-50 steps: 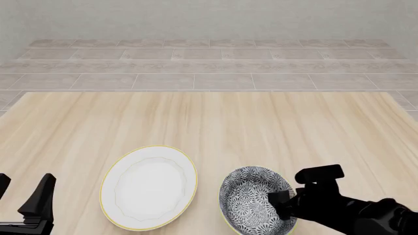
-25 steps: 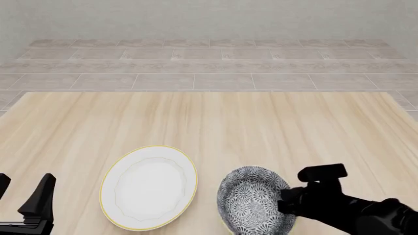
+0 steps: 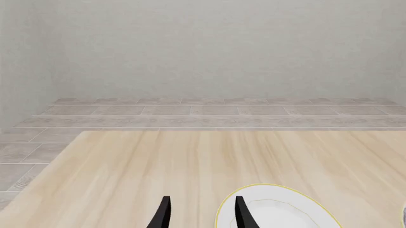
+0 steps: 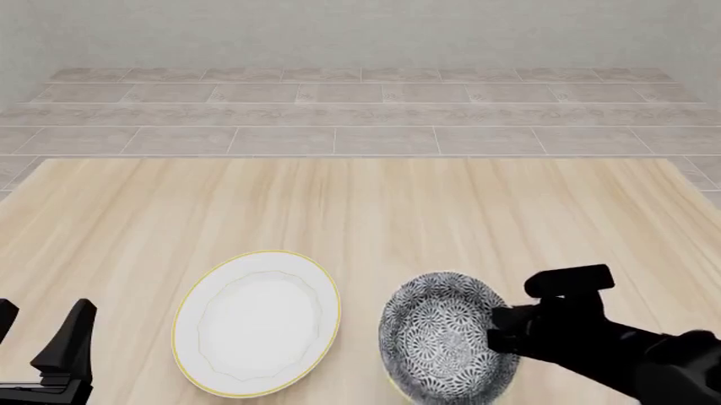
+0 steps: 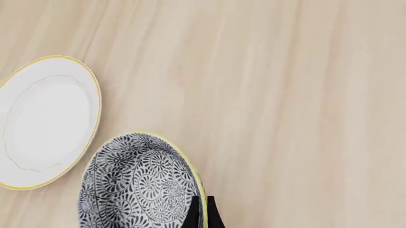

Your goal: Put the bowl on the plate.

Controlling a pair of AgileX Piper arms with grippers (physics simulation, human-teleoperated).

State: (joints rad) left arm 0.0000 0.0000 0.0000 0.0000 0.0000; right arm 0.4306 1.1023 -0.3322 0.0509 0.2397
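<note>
The bowl [image 4: 441, 339], grey and white floral inside with a thin yellow rim, hangs tilted near the table's front edge. My right gripper [image 4: 497, 331] is shut on its right rim; in the right wrist view its fingers [image 5: 201, 213] pinch the rim of the bowl [image 5: 136, 185]. Just left of the bowl, apart from it, the plain white plate [image 4: 257, 322] with a gold rim lies flat on the wood; it also shows in the right wrist view [image 5: 44, 121]. At the front left corner my left gripper [image 4: 40, 339] stands open and holds nothing, and in its own view the left gripper [image 3: 201, 216] is beside the plate [image 3: 285, 216].
The light wooden table [image 4: 360, 211] stretches away toward a tiled floor strip [image 4: 360, 118] and a grey wall. Its far edge runs across the middle of the front view.
My right gripper has drifted slightly right and upward, raising the bowl by its rim and tilting it. The plate and the left gripper have stayed where they were.
</note>
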